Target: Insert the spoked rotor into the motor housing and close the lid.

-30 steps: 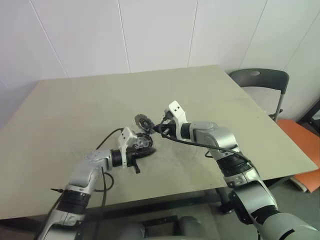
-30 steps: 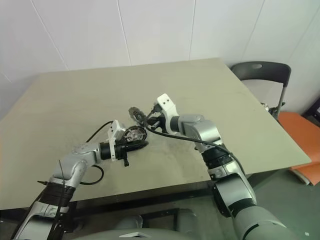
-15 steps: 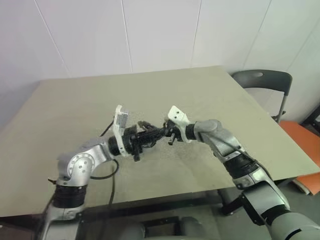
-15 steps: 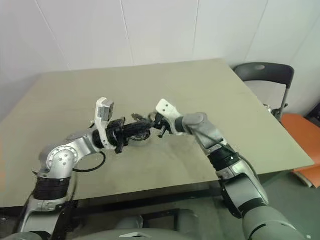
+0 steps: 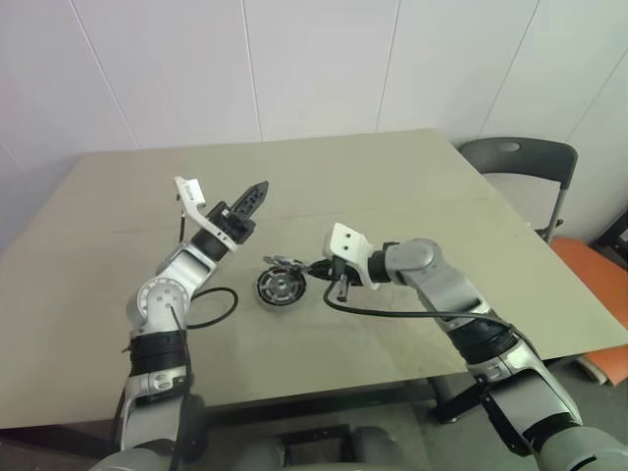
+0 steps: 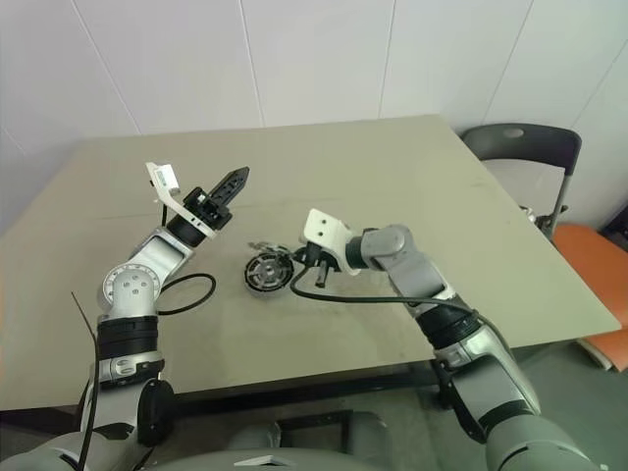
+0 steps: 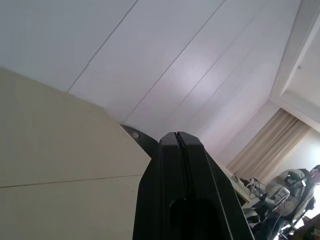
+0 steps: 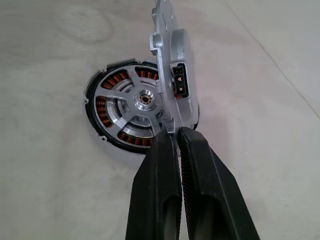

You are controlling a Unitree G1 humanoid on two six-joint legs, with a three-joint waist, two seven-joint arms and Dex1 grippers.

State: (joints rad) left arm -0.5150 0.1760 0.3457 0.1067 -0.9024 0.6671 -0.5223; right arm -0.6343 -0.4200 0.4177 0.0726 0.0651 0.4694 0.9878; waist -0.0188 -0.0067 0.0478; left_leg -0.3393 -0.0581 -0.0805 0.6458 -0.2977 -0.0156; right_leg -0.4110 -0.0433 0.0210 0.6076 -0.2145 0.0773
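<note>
Left gripper [image 5: 263, 186] — raised above the tabletop [image 5: 412, 186], pointing up and away, its fingers [image 7: 177, 150] pressed together and empty. Centre: the motor housing [image 8: 127, 112] lies flat on the tabletop, copper-brown windings visible through its silvery spoked face; whether the spoked rotor is already seated inside cannot be told. Right gripper [image 8: 173, 131] — just beside the housing, its fingers [image 8: 160, 165] pinching the edge of the lid [image 8: 172, 75], a pale grey metal plate held on edge over the housing's far rim. Far right: a dark chair [image 5: 520, 162] stands beyond the tabletop's corner.
</note>
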